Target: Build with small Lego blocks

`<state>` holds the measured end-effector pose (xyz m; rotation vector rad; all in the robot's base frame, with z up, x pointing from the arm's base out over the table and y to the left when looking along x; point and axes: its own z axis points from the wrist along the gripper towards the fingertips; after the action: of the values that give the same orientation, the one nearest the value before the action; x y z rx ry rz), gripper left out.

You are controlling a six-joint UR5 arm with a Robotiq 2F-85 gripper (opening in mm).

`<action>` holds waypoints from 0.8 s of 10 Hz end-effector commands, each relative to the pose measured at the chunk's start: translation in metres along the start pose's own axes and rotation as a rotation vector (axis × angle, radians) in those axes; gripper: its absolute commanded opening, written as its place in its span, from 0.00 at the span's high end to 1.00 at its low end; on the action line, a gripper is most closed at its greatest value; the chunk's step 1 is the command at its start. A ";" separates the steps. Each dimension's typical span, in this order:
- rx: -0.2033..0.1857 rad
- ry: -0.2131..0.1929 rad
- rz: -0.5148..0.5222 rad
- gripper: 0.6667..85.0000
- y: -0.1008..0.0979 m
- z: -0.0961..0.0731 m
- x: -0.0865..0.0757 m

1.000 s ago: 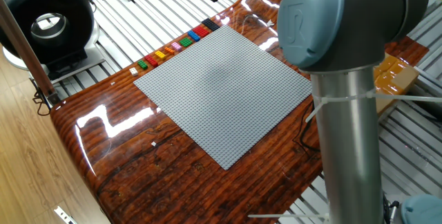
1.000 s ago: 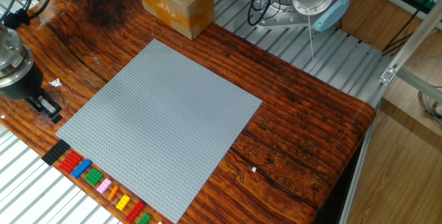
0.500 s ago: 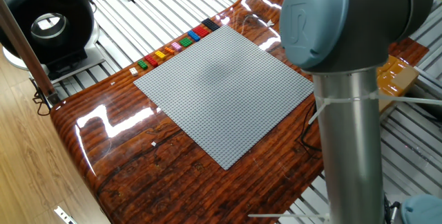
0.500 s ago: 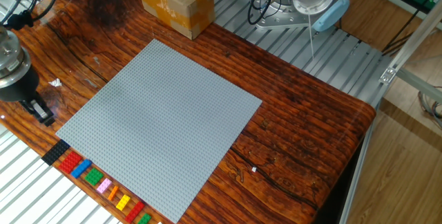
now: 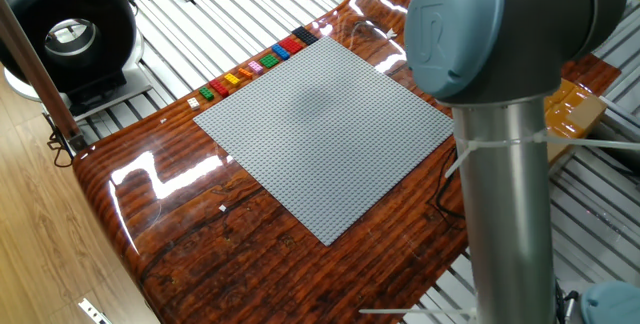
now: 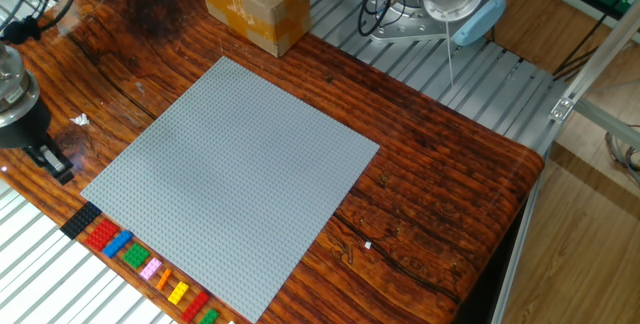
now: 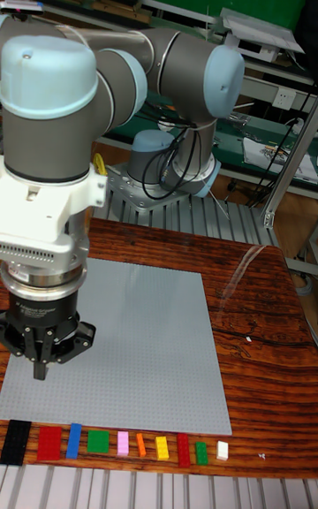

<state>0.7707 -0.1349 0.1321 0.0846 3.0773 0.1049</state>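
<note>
the small lego blocks (image 7: pixel 115 444) lie in one straight row on the wooden table (image 6: pixel 440 174), just outside one edge of the grey baseplate (image 6: pixel 235 179) and parallel to it. in the tall fixed view the row runs black, red, blue, green, pink, orange, yellow, red, green, white, each brick apart from its neighbours and none on the plate. the same row shows in the other fixed view (image 6: pixel 140 262) along the table's edge, where the wood gives way to slatted metal, and in one fixed view (image 5: pixel 255 66) along the plate's far side.

the gripper (image 7: pixel 40 366) hangs above the corner region of the baseplate nearest the black end of the row, fingers pointing down. in the other fixed view it (image 6: pixel 55 162) sits over bare wood just off the plate's edge, near the black brick but not touching it. the fingers are together; they hold nothing visible.

the baseplate's studded surface is bare from edge to edge. a cardboard box (image 6: pixel 252 2) stands on the table just beyond the plate's far corner on the black brick's side. wide strips of wood lie open on the two remaining sides of the plate. the arm's column (image 5: pixel 505 204) blocks part of one fixed view.
</note>
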 end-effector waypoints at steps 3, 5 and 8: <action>-0.007 -0.001 -0.023 0.97 -0.012 0.013 -0.021; -0.003 0.004 -0.037 0.91 -0.016 0.018 -0.026; -0.010 -0.011 -0.040 0.91 -0.015 0.032 -0.034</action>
<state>0.7976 -0.1506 0.1095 0.0297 3.0777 0.1006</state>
